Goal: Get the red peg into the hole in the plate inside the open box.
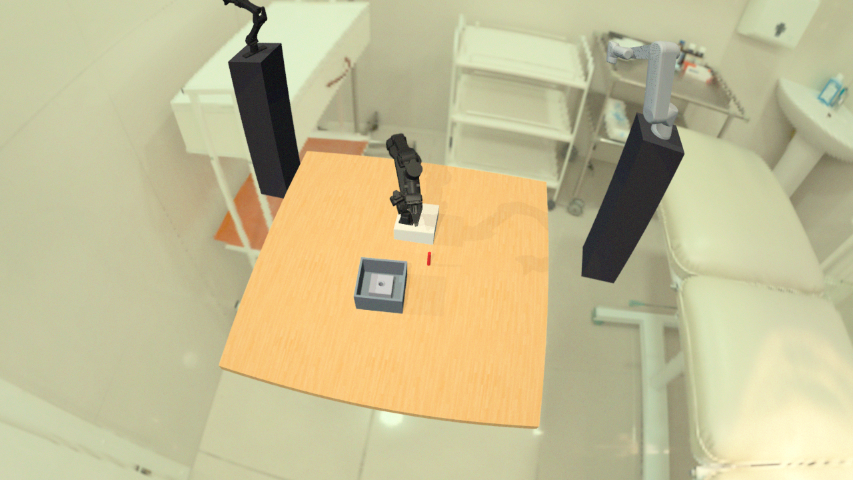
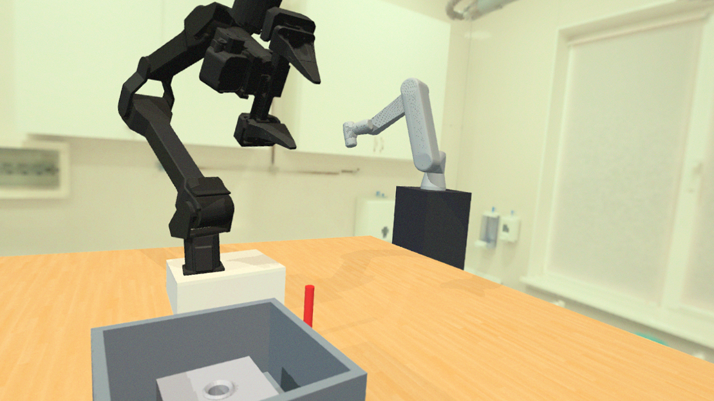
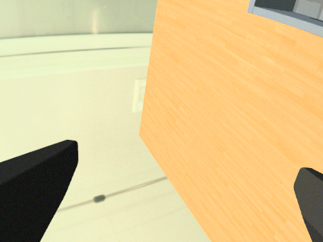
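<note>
From afar I hold the jaws [image 1: 415,216] [image 2: 307,115] wide and bare at upper centre of the exterior view, ready to straddle the red peg [image 1: 428,258] [image 2: 309,306], which stands upright on the bench [image 1: 477,334] [image 2: 507,363] [image 3: 215,101], lower centre, presumably for easy gripping.

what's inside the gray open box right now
Inside the box sits a pale plate with a round hole, no peg in it. The near wall hides part of the floor in the exterior view.

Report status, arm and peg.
Gripper open, nothing held, high above the table. Red peg upright outside the box. Nothing seen blocking the peg's top.
</note>
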You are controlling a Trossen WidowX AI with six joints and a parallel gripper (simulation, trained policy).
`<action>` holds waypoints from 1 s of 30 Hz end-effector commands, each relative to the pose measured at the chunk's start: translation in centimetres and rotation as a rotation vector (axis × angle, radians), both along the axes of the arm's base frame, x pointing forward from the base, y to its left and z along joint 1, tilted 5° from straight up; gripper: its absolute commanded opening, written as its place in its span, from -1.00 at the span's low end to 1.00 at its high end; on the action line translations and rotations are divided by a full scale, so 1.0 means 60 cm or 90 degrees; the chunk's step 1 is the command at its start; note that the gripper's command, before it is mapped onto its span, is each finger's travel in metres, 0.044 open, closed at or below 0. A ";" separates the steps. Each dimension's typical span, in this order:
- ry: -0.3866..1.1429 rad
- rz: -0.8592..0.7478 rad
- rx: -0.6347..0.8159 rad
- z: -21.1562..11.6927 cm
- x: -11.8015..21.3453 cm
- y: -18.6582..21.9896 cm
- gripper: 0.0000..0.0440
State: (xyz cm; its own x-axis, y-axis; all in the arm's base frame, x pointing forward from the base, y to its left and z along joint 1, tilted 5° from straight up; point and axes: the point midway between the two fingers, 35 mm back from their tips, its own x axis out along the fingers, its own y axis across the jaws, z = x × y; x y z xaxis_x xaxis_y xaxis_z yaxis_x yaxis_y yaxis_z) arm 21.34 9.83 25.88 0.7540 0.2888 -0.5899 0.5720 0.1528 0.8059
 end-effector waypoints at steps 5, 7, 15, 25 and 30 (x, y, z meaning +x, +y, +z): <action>0.092 0.073 -0.100 -0.052 -0.015 0.012 1.00; 0.121 0.093 -0.126 -0.069 -0.021 0.014 1.00; 0.242 0.176 -0.226 -0.132 -0.047 0.023 1.00; 0.404 0.268 -0.332 -0.210 -0.082 0.032 1.00; 0.469 0.298 -0.367 -0.245 -0.092 0.037 1.00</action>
